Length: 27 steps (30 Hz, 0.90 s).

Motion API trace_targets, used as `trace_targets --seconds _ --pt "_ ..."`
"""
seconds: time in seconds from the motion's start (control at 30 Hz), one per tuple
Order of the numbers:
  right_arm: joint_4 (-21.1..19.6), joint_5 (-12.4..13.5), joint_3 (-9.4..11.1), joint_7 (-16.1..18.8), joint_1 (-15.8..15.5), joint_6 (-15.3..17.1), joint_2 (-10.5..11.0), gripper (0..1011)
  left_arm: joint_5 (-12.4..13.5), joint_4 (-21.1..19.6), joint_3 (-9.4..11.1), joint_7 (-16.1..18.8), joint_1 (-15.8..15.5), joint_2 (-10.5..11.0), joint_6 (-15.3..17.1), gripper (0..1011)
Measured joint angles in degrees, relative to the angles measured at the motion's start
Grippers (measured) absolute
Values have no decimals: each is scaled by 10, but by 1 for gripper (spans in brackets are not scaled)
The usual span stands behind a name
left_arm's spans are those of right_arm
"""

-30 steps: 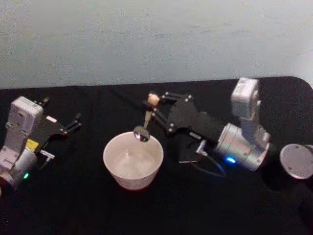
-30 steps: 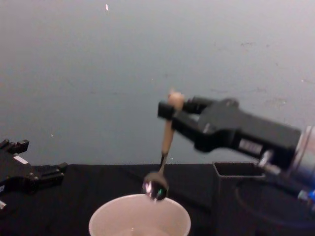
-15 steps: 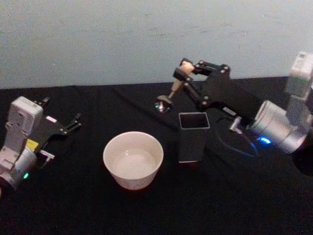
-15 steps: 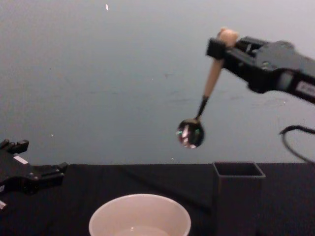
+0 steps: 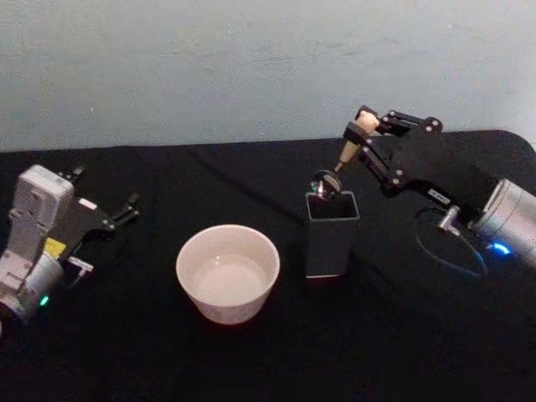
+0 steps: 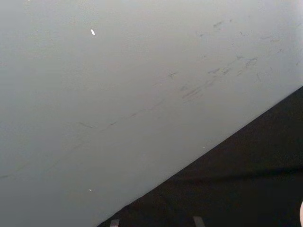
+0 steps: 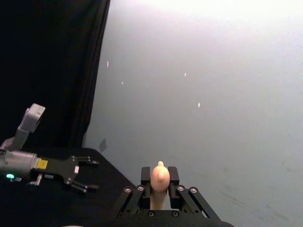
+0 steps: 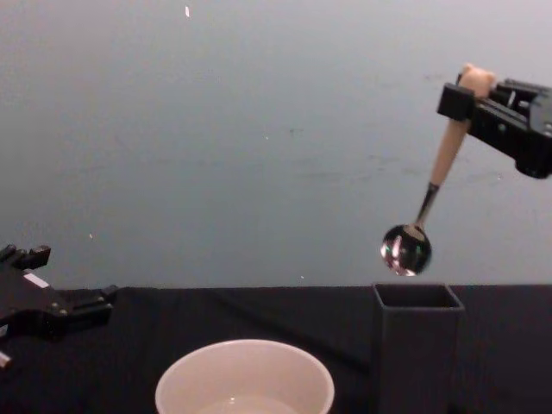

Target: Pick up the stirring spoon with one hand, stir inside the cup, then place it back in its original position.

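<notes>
The cup [image 5: 224, 303] sits left of the holder [image 5: 332, 247], with the stirring spoon [image 8: 429, 203] hanging just above its mouth.

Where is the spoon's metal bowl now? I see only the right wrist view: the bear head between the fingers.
Observer: The chest view shows the stirring spoon's bowl hanging just above the dark grey holder's open top, not yet inside.
Operator: Is it centred?
Observer: No. It hangs over the opening's left part, the handle tilting up toward the right gripper.
Operator: What stands left of the holder?
Observer: The cup, between the holder and the parked left gripper, touching neither.
</notes>
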Motion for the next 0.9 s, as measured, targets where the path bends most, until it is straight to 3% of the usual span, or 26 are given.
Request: trace_targets --seconds 0.37,0.6,0.9 --pt "8 -5 4 -9 -10 15 5 212 0 0 0 0 0 0 0 1001" --pt "33 -16 -7 -14 -2 28 -4 212 0 0 0 0 0 0 0 1001" --pt "64 -13 -18 -28 5 69 -20 212 0 0 0 0 0 0 0 1001"
